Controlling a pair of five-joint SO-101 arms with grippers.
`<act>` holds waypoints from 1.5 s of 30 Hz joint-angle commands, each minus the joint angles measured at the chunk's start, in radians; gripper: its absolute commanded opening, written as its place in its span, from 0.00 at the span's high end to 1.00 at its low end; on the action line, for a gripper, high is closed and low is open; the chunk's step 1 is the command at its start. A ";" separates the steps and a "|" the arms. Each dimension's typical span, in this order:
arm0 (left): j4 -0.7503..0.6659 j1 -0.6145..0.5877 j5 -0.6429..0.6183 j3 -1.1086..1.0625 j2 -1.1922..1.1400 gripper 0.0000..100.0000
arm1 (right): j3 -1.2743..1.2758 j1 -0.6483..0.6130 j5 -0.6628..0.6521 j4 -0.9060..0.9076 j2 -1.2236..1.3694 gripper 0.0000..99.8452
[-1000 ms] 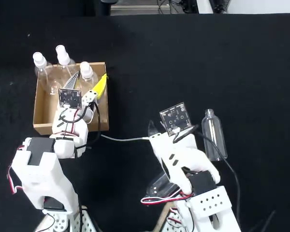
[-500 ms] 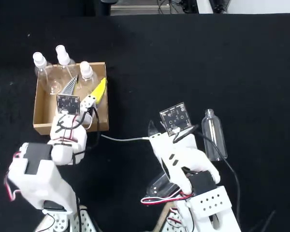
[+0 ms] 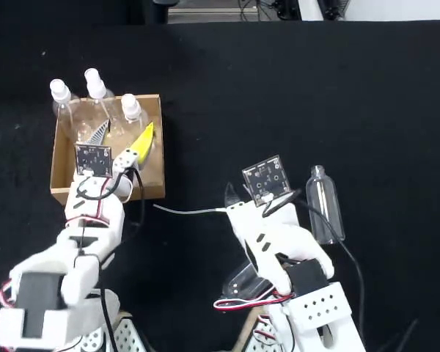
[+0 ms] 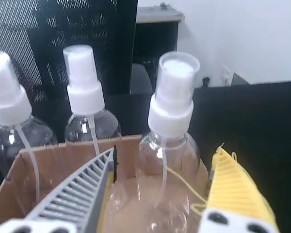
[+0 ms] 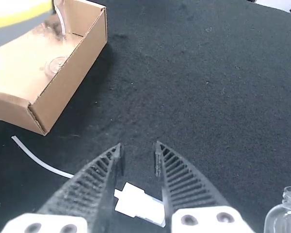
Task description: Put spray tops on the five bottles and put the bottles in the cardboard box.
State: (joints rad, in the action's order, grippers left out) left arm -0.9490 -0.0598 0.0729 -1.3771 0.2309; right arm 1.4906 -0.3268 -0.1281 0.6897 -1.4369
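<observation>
Since three bottles already wear their tops over at the box, I'd say we're on bottle number four here. Closest in, the right gripper [image 5: 138, 145] hangs just above the loose spray top [image 5: 138, 203], jaws only a narrow gap apart, nothing in them. That top lies flat on the black table [image 3: 279, 88], its thin tube trailing off toward 9 o'clock. Around 3 o'clock from that gripper is the uncapped bottle [image 3: 325, 205], on its side by the look of it, neck toward 12.

Further out at 10 o'clock, the left gripper [image 3: 128, 128] sits over the cardboard box [image 3: 56, 158], fingers spread wide and empty. Along the box's 12 o'clock wall stand the left capped bottle [image 3: 60, 92], the middle capped bottle [image 3: 95, 82] and the right capped bottle [image 3: 130, 106], inside it as far as I can tell. I count five bottles in all.

Next move imo: the right gripper drops, pinches the top by its head, then the tube needs threading into that small neck, so the bottle probably wants steadying.
</observation>
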 commanded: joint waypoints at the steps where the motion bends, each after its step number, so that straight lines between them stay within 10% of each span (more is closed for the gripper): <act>1: 0.110 -0.004 -0.011 -0.036 0.133 0.70 | -0.007 -0.009 -0.011 -0.029 -0.022 0.91; 7: 0.387 -0.050 -0.011 -0.025 0.304 0.72 | -0.007 -0.009 -0.011 -0.029 -0.022 0.91; 13: 0.787 -0.076 -0.011 0.093 0.471 0.97 | -0.007 -0.009 -0.011 -0.029 -0.022 0.91; 24: 0.875 -0.073 -0.005 0.021 0.660 0.93 | -0.005 -0.009 -0.011 -0.029 -0.022 0.91; 33: 1.392 -0.038 -0.107 0.340 0.592 0.93 | -0.005 -0.009 -0.011 -0.029 -0.022 0.91; 45: 1.407 0.028 -0.109 0.486 0.304 0.93 | -0.005 -0.009 -0.011 -0.029 -0.022 0.91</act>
State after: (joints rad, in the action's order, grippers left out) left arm 0.4534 -0.0445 -0.0284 -0.9797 0.5992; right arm 1.4906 -0.3268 -0.1281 0.6897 -1.4369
